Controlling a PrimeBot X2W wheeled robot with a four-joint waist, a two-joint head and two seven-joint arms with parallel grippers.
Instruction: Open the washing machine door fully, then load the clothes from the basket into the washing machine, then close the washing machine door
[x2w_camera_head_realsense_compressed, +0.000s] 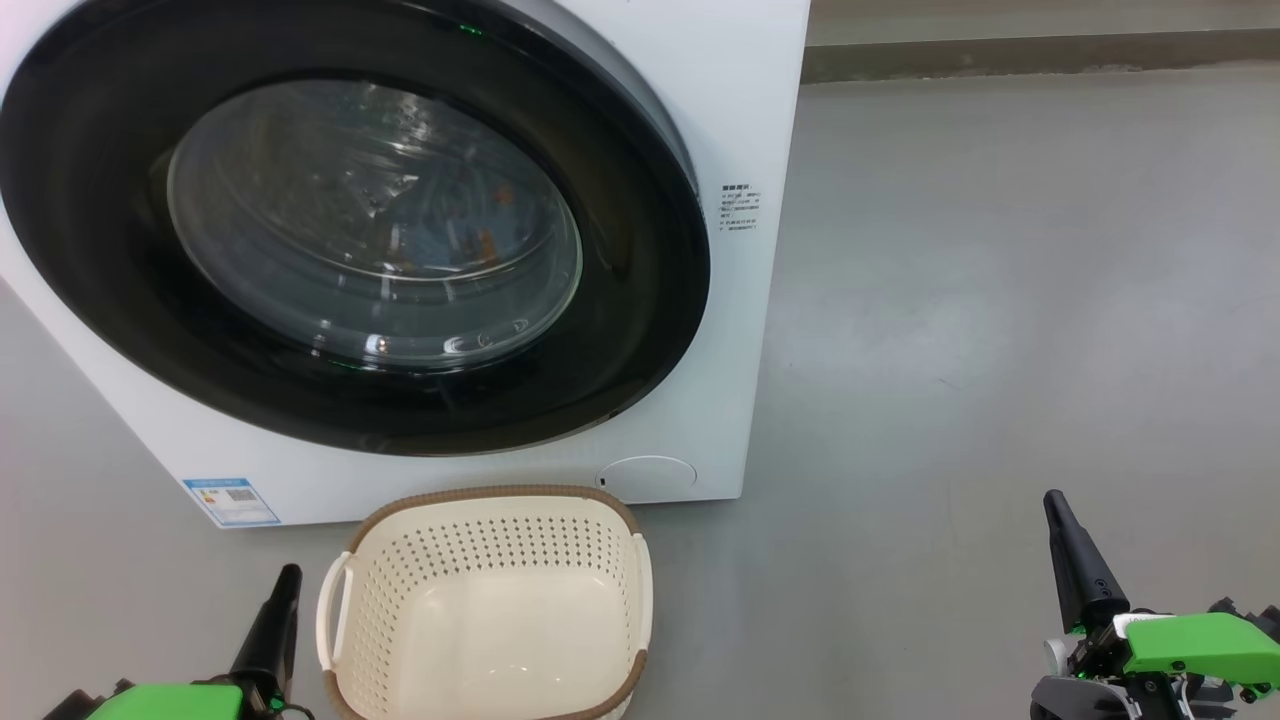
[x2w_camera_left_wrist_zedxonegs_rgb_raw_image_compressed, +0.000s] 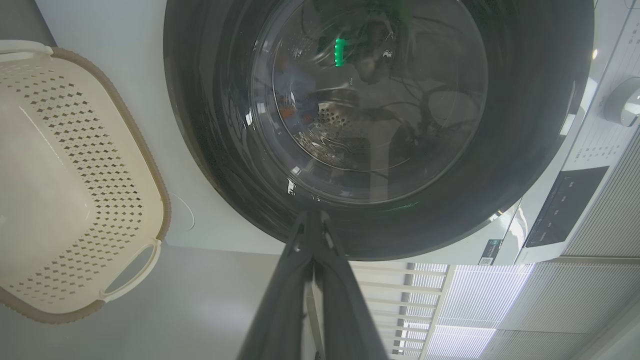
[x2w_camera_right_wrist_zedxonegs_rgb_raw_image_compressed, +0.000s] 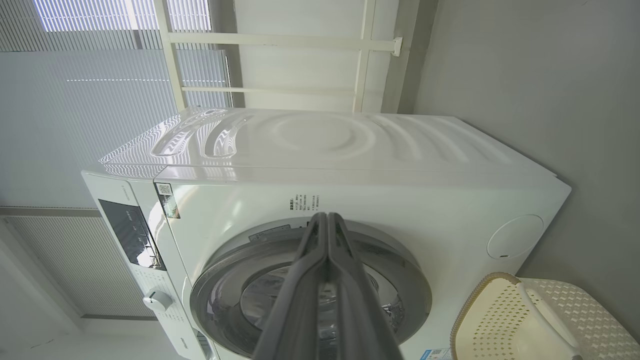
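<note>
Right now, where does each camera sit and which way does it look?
Head view: on the head, looking down at the washing machine, its shut door and the empty basket; left claw lower left, right claw lower right.
Left wrist view: on the left wrist, looking along the shut left claw at the door.
Right wrist view: on the right wrist, looking along the shut right claw at the machine's front and top.
All three show door and basket.

- Smooth grey floor (x2w_camera_head_realsense_compressed: 950, 300) spreads ahead of both sets of jaws.
- Big white boxy front-loading washing machine (x2w_camera_head_realsense_compressed: 745, 120) stands on it, well ahead of the left gripper (x2w_camera_head_realsense_compressed: 290, 572) and its jaws.
- Small cream perforated plastic basket (x2w_camera_head_realsense_compressed: 490, 497), brown woven-look rim, sits just right of those jaws.
</note>
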